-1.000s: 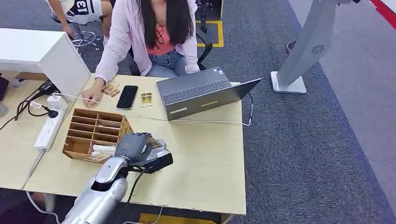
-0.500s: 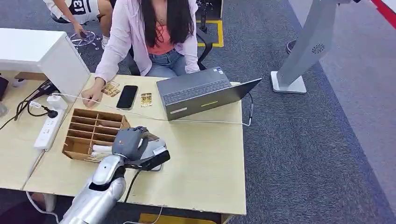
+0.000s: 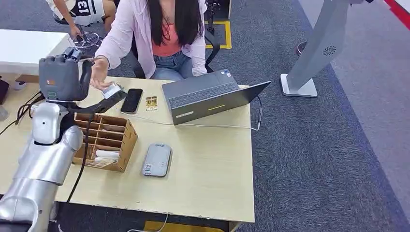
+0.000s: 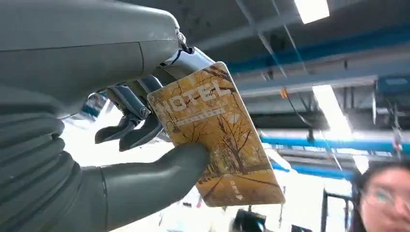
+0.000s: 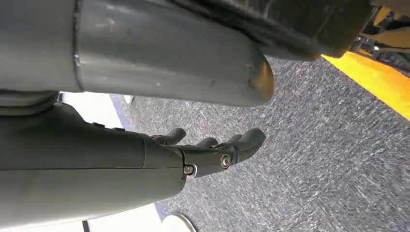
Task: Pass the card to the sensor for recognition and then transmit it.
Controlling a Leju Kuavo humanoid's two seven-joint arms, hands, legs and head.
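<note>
A: Status of the cardboard organizer (image 3: 104,135)?
B: On the table (image 3: 212,164), compartments open upward; a pale item lies in a near slot. The grey sensor (image 3: 156,160) lies just beside it.
A: Card location?
B: The card (image 4: 217,133) is pinched between thumb and fingers of the raised left hand (image 3: 62,77), near a person's hand (image 3: 99,72).
A: Right hand (image 5: 212,147)?
B: Fingers loosely apart, holding nothing, above the carpet.

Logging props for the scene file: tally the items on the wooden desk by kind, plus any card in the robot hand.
Yellow hotel card held by left robot hand: 1
Yellow card on desk: 2
Grey flat card sensor: 1
Black smartphone: 1
Grey open laptop: 1
Brown cardboard compartment box: 1
Total: 7
</note>
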